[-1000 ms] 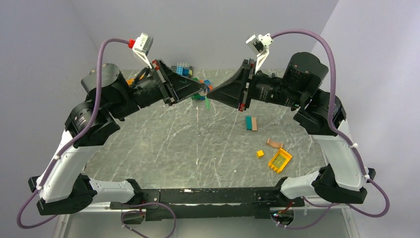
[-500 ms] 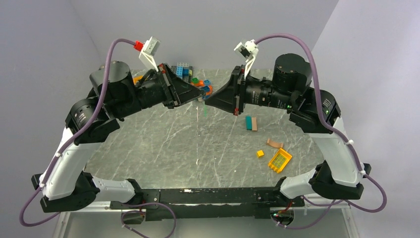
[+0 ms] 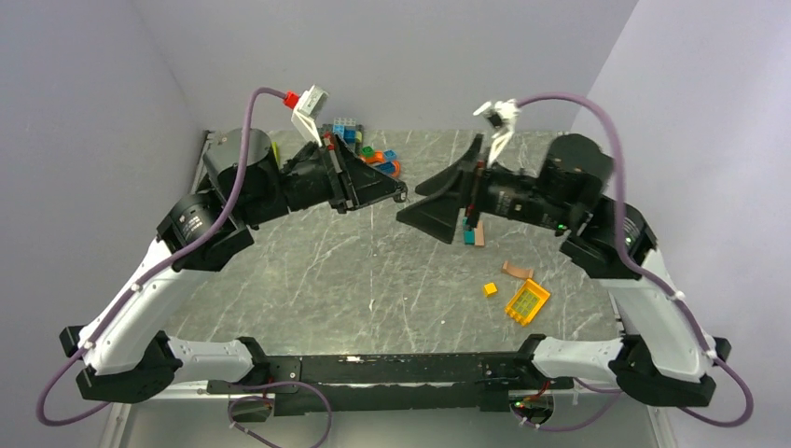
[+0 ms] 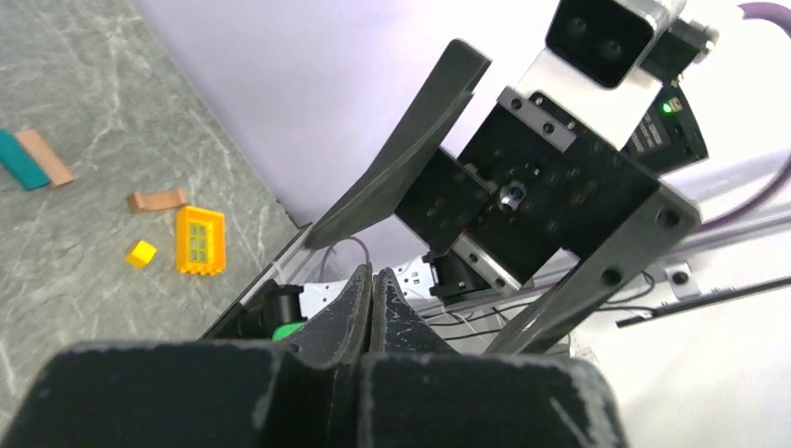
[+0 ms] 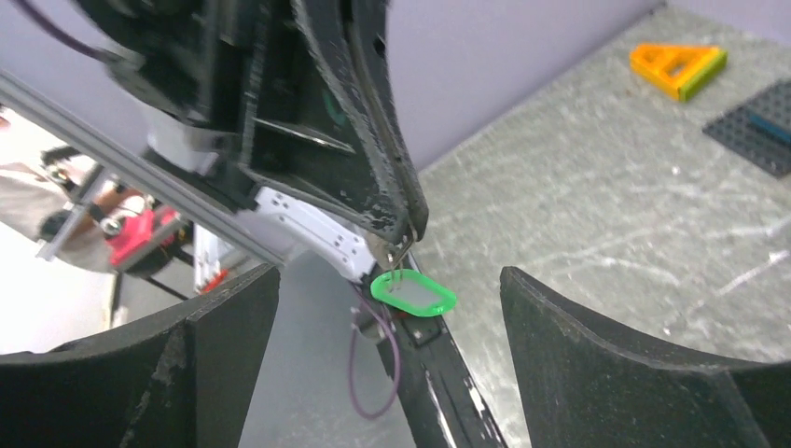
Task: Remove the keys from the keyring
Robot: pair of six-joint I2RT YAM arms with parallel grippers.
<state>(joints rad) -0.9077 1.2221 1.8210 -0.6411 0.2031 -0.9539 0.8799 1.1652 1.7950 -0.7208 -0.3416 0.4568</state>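
Two hands — left hand (image 5: pixel 409 222) pinches keyring (image 5: pixel 395 259) (keys hidden, green tag (image 5: pixel 413 292) dangling), right hand (image 3: pixel 410 203) wide.

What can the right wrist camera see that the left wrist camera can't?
Only the right wrist view clearly shows the green tag dangling on its thin keyring from the shut left gripper, plus an orange triangle piece. Only the left wrist view shows the right gripper face-on, jaws wide open, and the yellow grid brick, little yellow cube and tan piece; there the tag is at most a green sliver. Both show the grey marble table and the left gripper's pinched fingers.
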